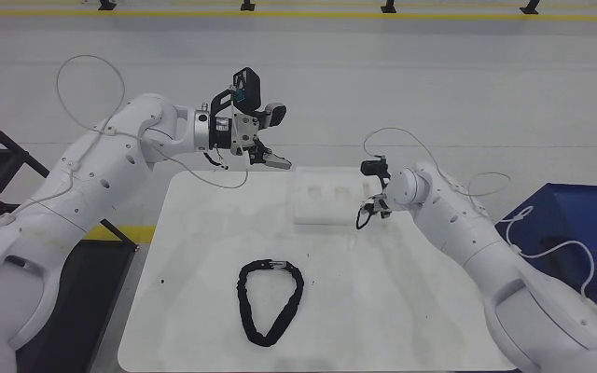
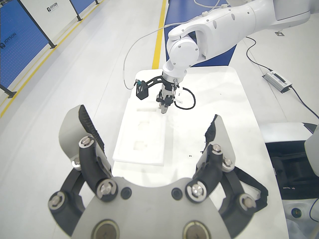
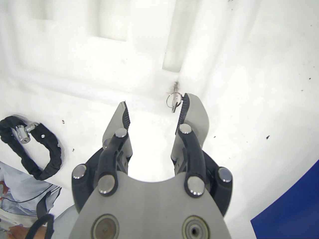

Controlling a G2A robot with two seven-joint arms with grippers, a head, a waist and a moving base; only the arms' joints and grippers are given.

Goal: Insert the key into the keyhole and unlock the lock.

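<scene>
Right claw (image 3: 154, 108): released, jaws spread, tips set close to the tabletop (image 1: 392, 308) at the edge of the white foam tray (image 3: 74, 50). The key (image 3: 175, 103), on a small ring, lies just beside the ribbed pad of one finger (image 3: 183, 111); contact cannot be confirmed. It sits hard against that side of the gap, not midway. Judgement: the claw is placed to straddle the key for pick-up and the grasp is not yet made. Closing from this offset may push the key sideways rather than pinch it squarely. The key rests at the mouth of a narrow slot in the tray, which appears to be its storage place. Left claw (image 2: 149, 123): released, empty, held above the far edge of the tabletop near the tray's other end, presumably parked clear until the lock needs steadying. The lock (image 1: 270, 300), a black sleeved chain loop with a metal cylinder (image 3: 23, 134), lies flat on the tabletop, well apart from both claws.
</scene>
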